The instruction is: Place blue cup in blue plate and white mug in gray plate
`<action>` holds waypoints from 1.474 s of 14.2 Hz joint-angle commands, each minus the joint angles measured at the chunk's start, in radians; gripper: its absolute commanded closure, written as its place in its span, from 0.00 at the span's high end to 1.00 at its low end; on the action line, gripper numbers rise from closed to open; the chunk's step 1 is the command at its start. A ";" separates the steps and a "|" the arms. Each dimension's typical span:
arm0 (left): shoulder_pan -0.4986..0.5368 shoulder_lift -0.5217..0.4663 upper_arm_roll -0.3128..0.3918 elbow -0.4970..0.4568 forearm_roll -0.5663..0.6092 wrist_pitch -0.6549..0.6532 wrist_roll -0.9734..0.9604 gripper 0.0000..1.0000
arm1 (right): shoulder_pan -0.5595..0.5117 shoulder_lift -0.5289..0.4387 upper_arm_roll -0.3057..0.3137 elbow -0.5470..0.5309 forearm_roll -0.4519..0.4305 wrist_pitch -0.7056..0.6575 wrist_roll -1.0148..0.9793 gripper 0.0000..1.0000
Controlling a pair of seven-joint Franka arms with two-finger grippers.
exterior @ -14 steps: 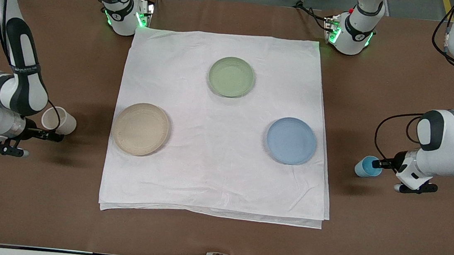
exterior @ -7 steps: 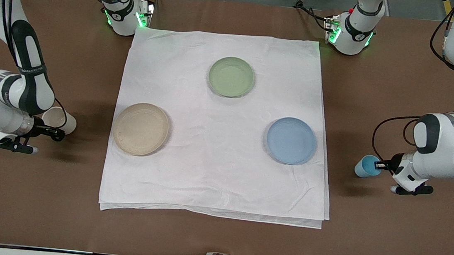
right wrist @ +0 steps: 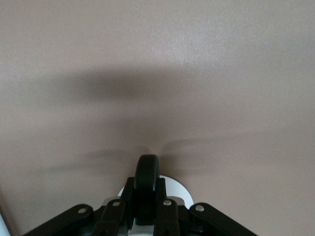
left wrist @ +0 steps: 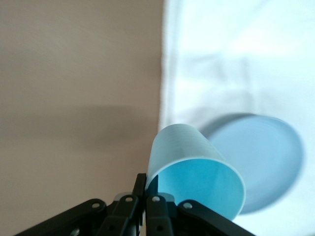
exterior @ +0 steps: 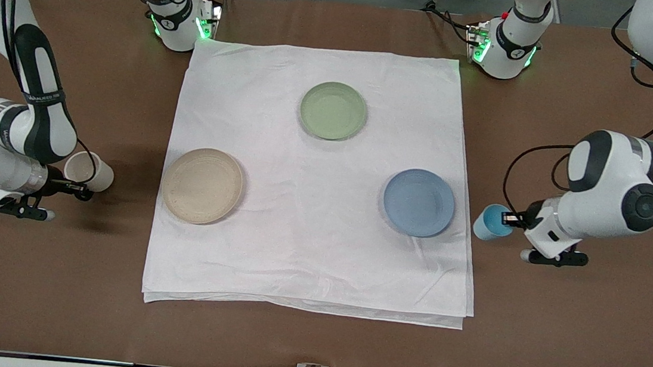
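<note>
- My left gripper [exterior: 511,220] is clamped on the rim of the blue cup [exterior: 489,221], carried tilted over the bare table just beside the white cloth [exterior: 315,176], so it can travel to the blue plate [exterior: 419,202].
- My right gripper [exterior: 75,189] pinches the dark handle of the white mug [exterior: 90,171], held over the table near the gray plate [exterior: 201,185], its target.
- The cup is small, pale blue, tapered and empty; the mug is cream-coloured.
- The green plate [exterior: 333,110] is not needed.
</note>
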 commanded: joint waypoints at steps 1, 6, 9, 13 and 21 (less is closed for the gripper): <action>-0.010 0.003 -0.058 -0.028 0.000 -0.004 -0.101 0.00 | 0.002 -0.028 0.013 0.042 0.034 -0.074 -0.007 0.00; -0.145 0.068 -0.059 -0.038 0.095 0.011 -0.317 0.00 | 0.171 -0.108 0.011 0.064 0.109 -0.225 0.251 0.00; -0.163 0.102 -0.059 -0.067 0.095 0.062 -0.339 0.00 | 0.271 -0.143 0.011 0.016 0.150 -0.208 0.374 0.00; -0.167 0.127 -0.059 -0.078 0.095 0.109 -0.385 0.48 | 0.373 -0.176 0.011 -0.128 0.172 -0.039 0.468 0.00; -0.046 -0.069 -0.050 0.145 0.112 -0.151 -0.338 1.00 | 0.433 -0.156 0.013 -0.193 0.173 0.089 0.562 0.01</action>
